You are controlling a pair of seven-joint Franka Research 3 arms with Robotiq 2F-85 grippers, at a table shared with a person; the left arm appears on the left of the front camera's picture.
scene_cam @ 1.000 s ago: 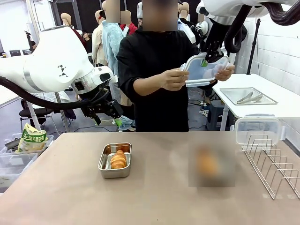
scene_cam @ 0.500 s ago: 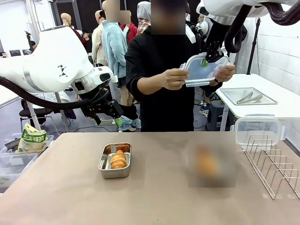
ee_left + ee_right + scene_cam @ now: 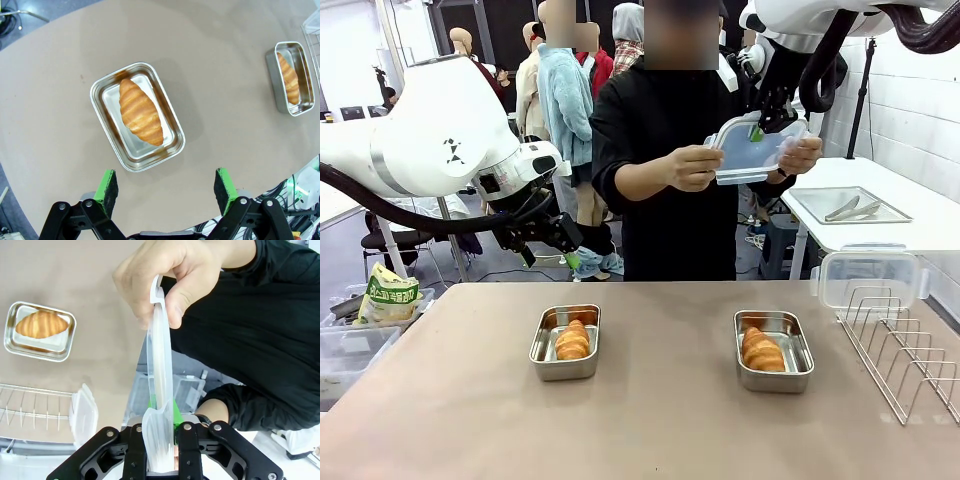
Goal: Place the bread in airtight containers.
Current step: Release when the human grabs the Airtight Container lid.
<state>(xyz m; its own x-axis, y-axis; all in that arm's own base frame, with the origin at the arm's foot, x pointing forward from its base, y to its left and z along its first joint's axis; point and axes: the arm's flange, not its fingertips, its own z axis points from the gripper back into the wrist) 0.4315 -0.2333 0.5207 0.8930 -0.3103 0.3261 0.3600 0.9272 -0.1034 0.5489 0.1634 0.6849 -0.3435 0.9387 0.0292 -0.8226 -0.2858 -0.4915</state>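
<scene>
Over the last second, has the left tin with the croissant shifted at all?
No. The left tin sits just as far from the wire rack as before.

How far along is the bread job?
Done: one croissant lies in the left tin, another croissant in the right tin. In hand: the right pincer is shut on a clear lid the person's hands also hold. Left: both tins are uncovered; a second lid sits by the wire rack. The left pincer hangs open above the left tin.
</scene>
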